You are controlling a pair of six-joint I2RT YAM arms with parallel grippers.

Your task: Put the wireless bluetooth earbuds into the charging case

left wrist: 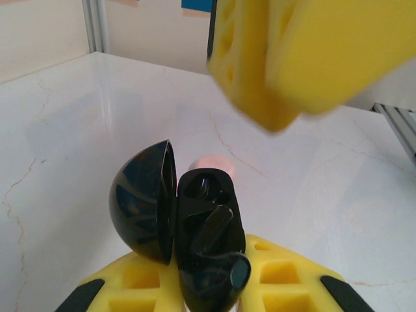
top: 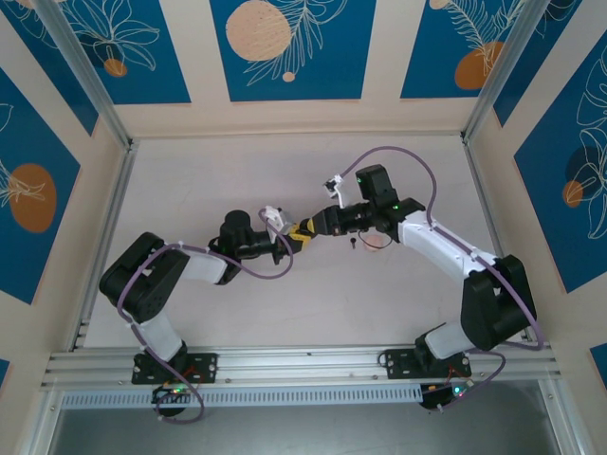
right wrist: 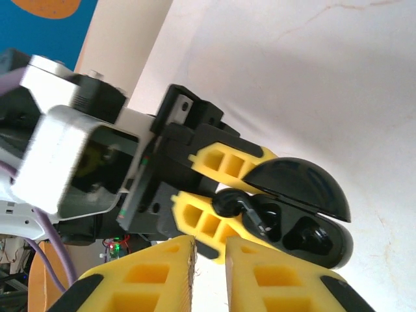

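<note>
Charging case (left wrist: 188,227), no legible markings

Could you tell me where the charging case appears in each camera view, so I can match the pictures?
Top external: the charging case sits mid-table, where the arms meet.
Left wrist: lower centre, lid open.
Right wrist: lower right, lid open.
Shared landmark: the left gripper holding the case.

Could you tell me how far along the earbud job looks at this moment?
Done: the charging case is open, lid swung aside, and shut in the left gripper. In hand: one earbud lies in it, stem tilted up, apparently not fully seated; the right gripper, nearly closed, is beside it. Left: a small dark item, possibly the second earbud, on the table, then closing the lid.
</note>
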